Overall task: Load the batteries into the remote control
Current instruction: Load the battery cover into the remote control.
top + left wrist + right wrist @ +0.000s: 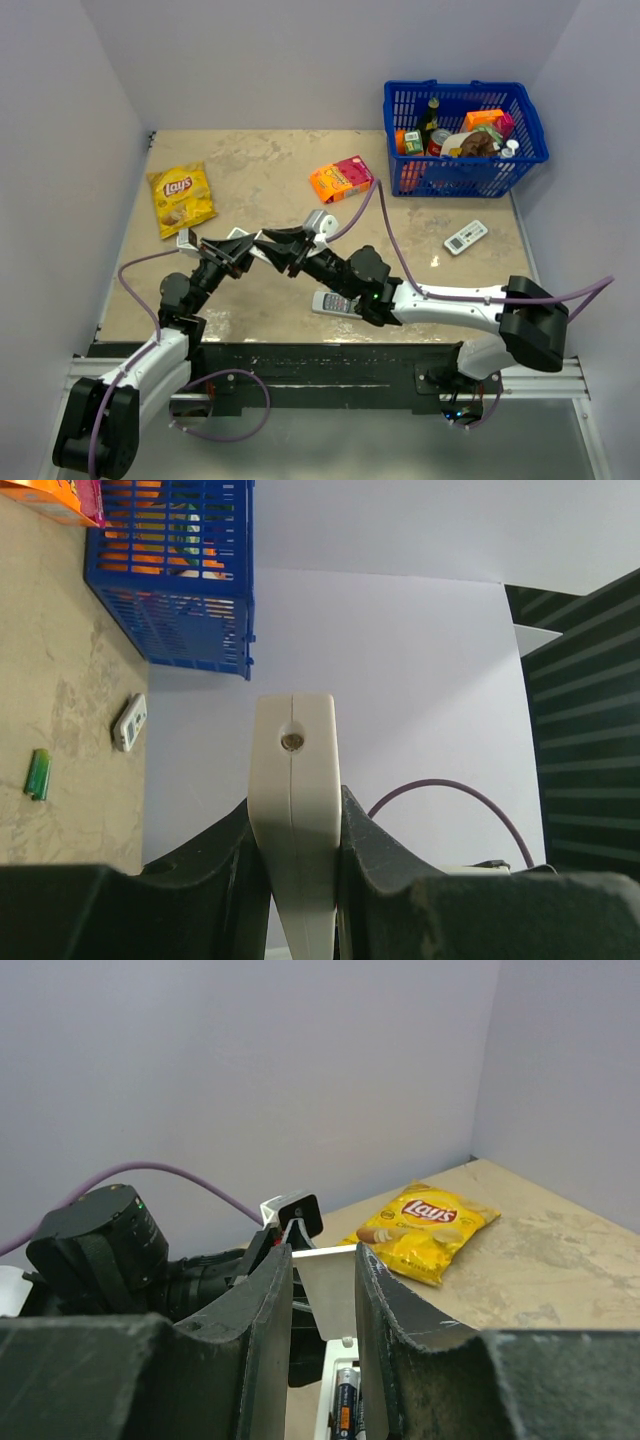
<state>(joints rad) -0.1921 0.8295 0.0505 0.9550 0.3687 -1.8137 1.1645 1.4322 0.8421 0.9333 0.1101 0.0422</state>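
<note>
Both jaws stand narrow, each pinching something white. Your left jaws clamp the remote control (293, 780) by its sides. In the left wrist view it rises end-on from between the fingers (375, 870), with a seam down its middle and a small round hole with a metallic glint near the tip.

Your right jaws press on a flat white panel (325, 1290) that touches both fingers (262, 1340). You cannot tell from the pictures whether that panel is the remote's own body or a loose cover. Directly below it, at the bottom edge of the right wrist view, the batteries (346, 1405) lie in a white trough between the fingers. One dark cylinder with an orange mark is plain; the second is cut off and hard to make out.

From above, the two jaws meet tip to tip over the near middle of the table (260, 160), and the slim remote is almost wholly hidden between them. A wider remote with button rows (333, 303) lies partly under the right arm (440, 305). The green pair (38, 775) lies well apart on the table, near the remote with a display (130, 722).
</note>
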